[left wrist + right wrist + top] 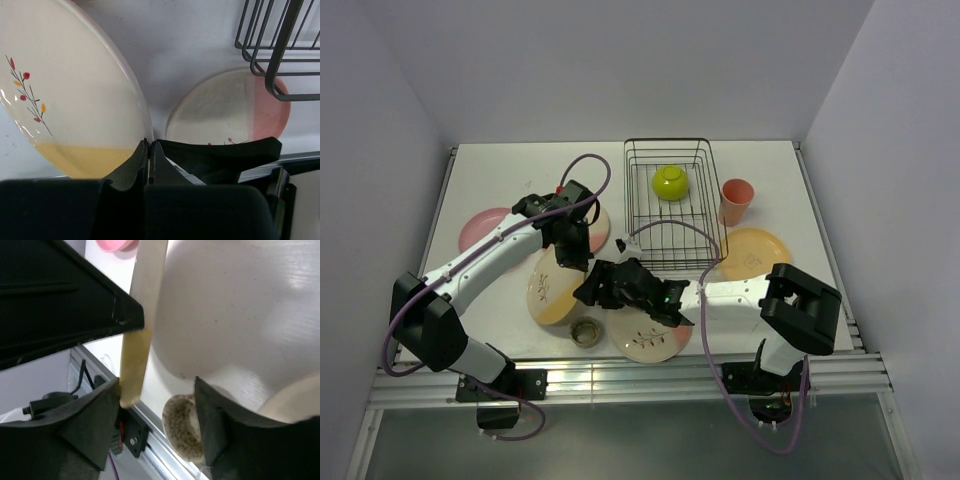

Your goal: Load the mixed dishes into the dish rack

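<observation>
From above, the rack (pixel 665 232) stands at the back middle of the counter (pixel 500 180) with the green bowl (pixel 670 182) inside it. A salmon tumbler (pixel 735 202) stands just right of the rack, and an orange-yellow plate (pixel 755 252) lies off its near right corner. Left of the rack lies a cream-and-pink plate (pixel 598 232), and farther left a pink plate (pixel 480 228). Nearer than the rack, the left fingers (pixel 575 260) and right fingers (pixel 592 290) meet at the cream-and-yellow plate (pixel 550 288). A grey cup (pixel 586 331) and a second sprig plate (pixel 650 340) sit nearest the arms.

The left wrist view shows the left fingers (pixel 142 160) pinched on the rim of the cream-and-yellow plate (pixel 75 100), which is tilted. The rack's corner (pixel 270 50) overlaps the cream-and-pink plate (pixel 225 110).

The right wrist view has the right fingers (pixel 85 435) spread apart, the plate's edge (pixel 137 340) and the cup (pixel 182 432) showing between them
</observation>
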You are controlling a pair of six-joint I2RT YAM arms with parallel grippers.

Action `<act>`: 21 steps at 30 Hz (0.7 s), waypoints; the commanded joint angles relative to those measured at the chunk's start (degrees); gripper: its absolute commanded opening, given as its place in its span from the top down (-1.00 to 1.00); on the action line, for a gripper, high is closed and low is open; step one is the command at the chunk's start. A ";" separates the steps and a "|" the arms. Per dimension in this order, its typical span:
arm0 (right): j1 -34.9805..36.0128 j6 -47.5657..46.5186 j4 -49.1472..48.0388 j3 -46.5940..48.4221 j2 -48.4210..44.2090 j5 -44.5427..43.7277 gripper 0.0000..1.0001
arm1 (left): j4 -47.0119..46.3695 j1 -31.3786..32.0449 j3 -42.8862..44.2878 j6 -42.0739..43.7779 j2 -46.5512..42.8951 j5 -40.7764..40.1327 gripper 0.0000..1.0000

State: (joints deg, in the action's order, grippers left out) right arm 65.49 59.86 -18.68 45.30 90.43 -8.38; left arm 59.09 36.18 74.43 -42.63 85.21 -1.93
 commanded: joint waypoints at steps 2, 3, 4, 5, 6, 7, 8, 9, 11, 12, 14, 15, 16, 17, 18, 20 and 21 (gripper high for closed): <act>0.42 0.62 -5.85 1.01 2.28 -4.36 -0.24 | 0.15 -0.06 3.26 0.62 -3.03 1.49 1.00; 0.42 0.61 -6.37 1.11 2.55 -4.54 -0.22 | 0.15 0.03 3.26 0.62 -3.03 1.49 1.00; 0.42 0.61 -6.72 1.19 2.73 -4.54 -0.19 | 0.15 -0.06 3.17 0.62 -3.12 1.49 1.00; 0.51 0.70 -6.98 1.37 2.90 -4.80 -0.18 | 0.24 0.03 3.00 0.62 -3.03 1.49 1.00; 0.51 0.61 -7.25 1.55 3.08 -4.71 -0.18 | 0.24 0.03 2.91 0.62 -3.21 1.49 1.00; 0.60 0.53 -7.08 1.81 3.17 -4.80 -0.14 | 0.15 -0.06 2.65 0.62 -3.29 1.49 1.00; 0.60 0.53 -7.08 2.16 3.43 -4.98 -0.12 | -0.03 -0.06 2.56 0.53 -3.38 2.10 1.00; 0.60 0.53 -7.42 2.25 3.61 -4.89 -0.08 | -0.03 -0.15 2.38 0.53 -3.38 2.46 1.00; 0.86 0.70 -7.86 2.16 3.70 -5.06 0.03 | -0.29 -0.15 2.12 0.27 -3.47 2.90 1.00; 0.95 0.88 -8.13 2.16 3.70 -5.24 0.07 | -0.38 -0.15 2.12 0.18 -3.38 2.99 1.00; 1.13 1.23 -8.39 2.42 3.78 -5.42 0.17 | -0.47 -0.24 2.21 0.09 -3.30 2.99 1.00; 1.21 1.32 -8.65 2.43 3.79 -5.24 0.20 | -0.38 -0.24 2.29 0.01 -3.21 2.99 1.00; 1.21 1.49 -8.83 2.51 3.87 -5.15 0.29 | -0.47 -0.41 2.38 0.01 -3.21 2.99 1.00; 1.30 1.75 -8.92 2.60 3.96 -4.98 0.34 | -0.55 -0.59 2.38 -0.08 -3.21 3.08 1.00; 1.30 2.02 -9.01 2.69 3.96 -4.72 0.40 | -0.73 -0.68 2.38 -0.08 -3.21 3.25 1.00; 1.39 2.37 -9.62 2.51 4.14 -4.28 0.69 | -0.73 -1.03 2.30 -0.26 -3.29 3.17 1.00; 1.39 2.63 -9.36 2.60 4.14 -4.10 0.81 | -0.82 -1.11 2.21 -0.35 -3.38 3.25 1.00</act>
State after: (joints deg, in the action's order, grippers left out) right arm 66.37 61.95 -25.26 45.95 94.00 -11.49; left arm 59.37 35.48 74.59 -42.87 84.99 -0.38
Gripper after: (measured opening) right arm 0.212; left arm 0.027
